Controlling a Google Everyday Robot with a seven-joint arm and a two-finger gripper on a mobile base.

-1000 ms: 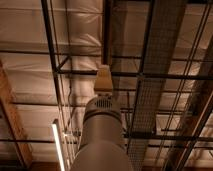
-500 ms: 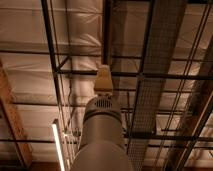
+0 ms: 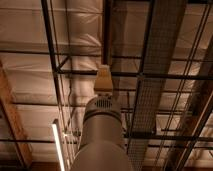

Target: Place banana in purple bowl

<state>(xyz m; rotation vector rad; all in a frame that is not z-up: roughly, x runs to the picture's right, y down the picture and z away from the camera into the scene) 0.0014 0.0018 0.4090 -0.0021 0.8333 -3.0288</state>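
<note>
The gripper (image 3: 103, 79) pointed up toward the ceiling trusses (image 3: 150, 75) atop the grey arm (image 3: 100, 135); whether it held anything could not be told.

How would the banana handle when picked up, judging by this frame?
Cannot judge: no banana or bowl shows, only the grey cylindrical robot arm under dark metal ceiling beams. The claw is in view, but grip likely cannot be assessed. The tan block atop the arm looks rigid.

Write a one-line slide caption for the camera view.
Upward view: the robot arm rises toward ceiling trusses beside a lit tube light; banana and purple bowl out of view.
</note>
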